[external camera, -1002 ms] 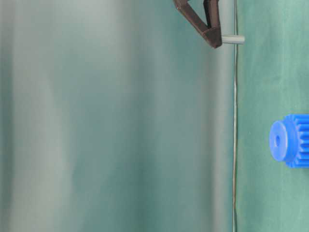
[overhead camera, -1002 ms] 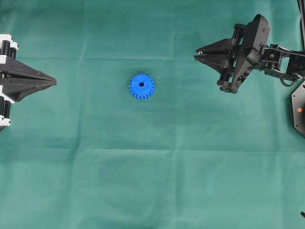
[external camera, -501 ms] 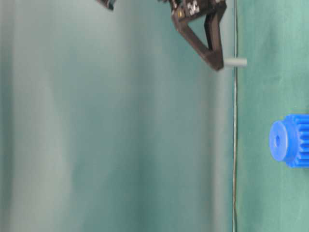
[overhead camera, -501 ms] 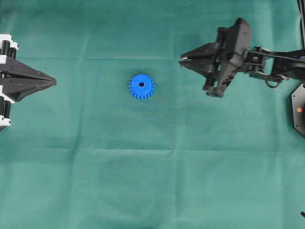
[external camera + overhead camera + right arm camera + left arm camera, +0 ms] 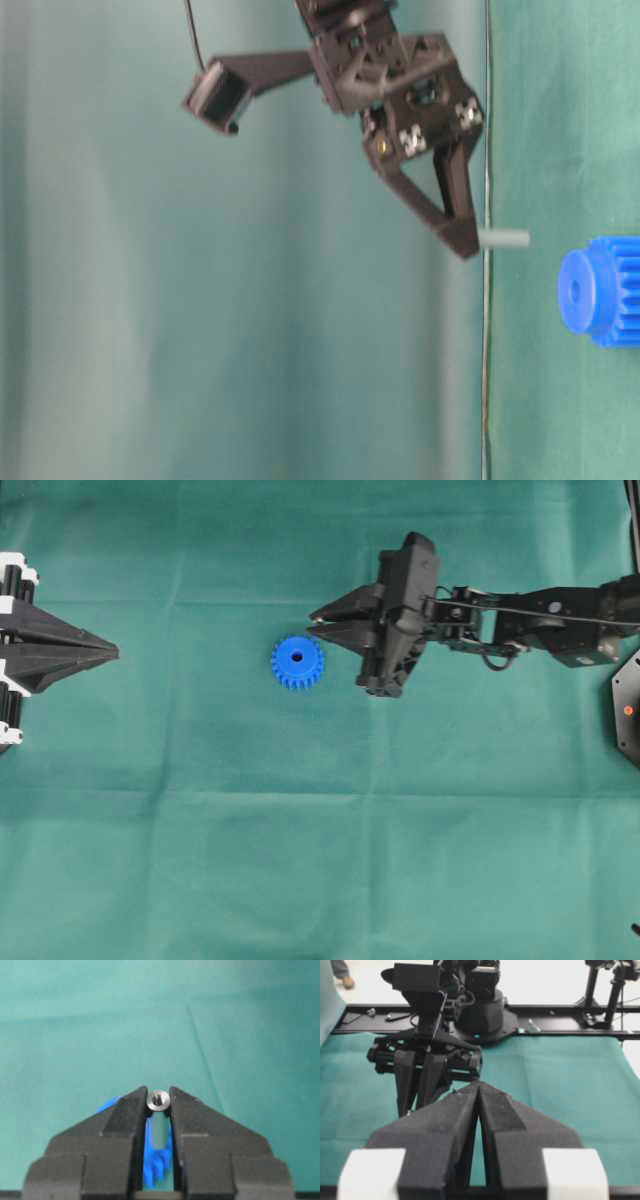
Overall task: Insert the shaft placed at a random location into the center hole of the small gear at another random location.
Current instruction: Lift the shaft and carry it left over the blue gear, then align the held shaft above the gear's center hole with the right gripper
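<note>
The shaft (image 5: pixel 158 1099) is clamped between the two black fingers (image 5: pixel 127 1110) of the right gripper (image 5: pixel 314 620), its shiny end showing at the fingertips in the right wrist view. In the table-level view the shaft (image 5: pixel 505 238) juts out beyond the fingertip toward the green cloth of the counter (image 5: pixel 300 860), clear of everything else.

The small gear (image 5: pixel 297 662) lies flat on the cloth just beside the right fingertips, slightly beyond and to one side of them, not touching them. Its center hole (image 5: pixel 296 657) faces up and is uncovered. In the right wrist view the blue teeth of the gear (image 5: pixel 156 1165) are seen through the gap between the fingers, behind the shaft.

Compared with a second ago, the right gripper is seen much nearer the gear: it was then well apart from it, near the right edge of the overhead view, and the gap is now almost gone. In the table-level view the shaft is likewise carried from the top of the picture to a spot close to the gear's hub (image 5: pixel 577 291). The gear itself is unmoved.

The left gripper (image 5: pixel 112 654) is kept at the left edge, well apart from the gear, in the same place as before, its fingers (image 5: pixel 455 1110) pressed together on nothing.
</note>
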